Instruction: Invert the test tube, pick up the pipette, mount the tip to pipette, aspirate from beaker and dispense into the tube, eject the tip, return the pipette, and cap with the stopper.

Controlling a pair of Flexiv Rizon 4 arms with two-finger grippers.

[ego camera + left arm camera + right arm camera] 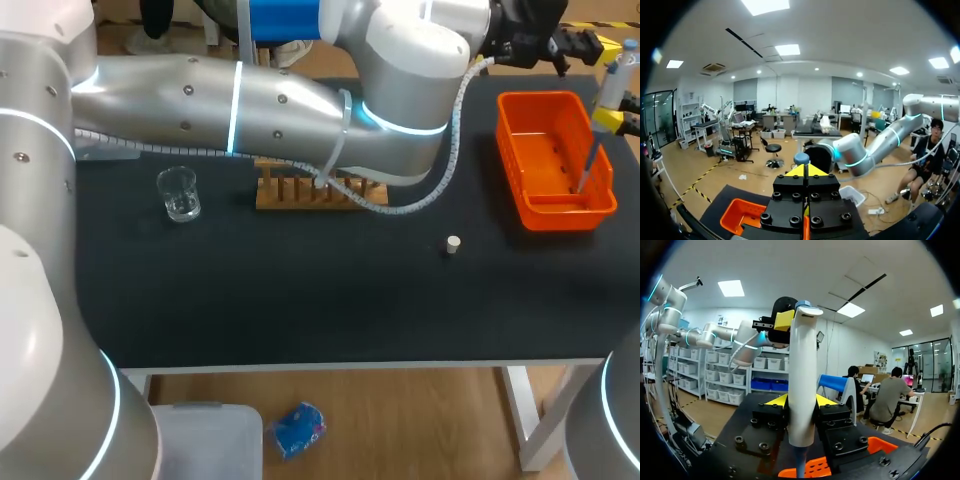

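Observation:
My right gripper (pixel 801 401) is shut on the white pipette (pixel 802 375), held upright at the table's far right (pixel 612 75). The pipette's thin lower end (pixel 585 165) hangs over the orange basket (pixel 600 205). My left arm reaches across the back of the table, and its gripper (pixel 807 171) is shut and holds nothing. Its yellow tips (pixel 783 320) are right at the pipette's blue-capped top (pixel 801 158). The glass beaker (pixel 180 195) stands at the left and the wooden rack (pixel 310 192) in the middle. A small stopper (pixel 453 244) lies on the black mat. I see no test tube.
My left arm's elbow and its cable (pixel 400 205) hang over the rack and hide part of it. The orange basket stands at the back right, close to the table's edge. Black mat stretches between the beaker, the stopper and the front edge.

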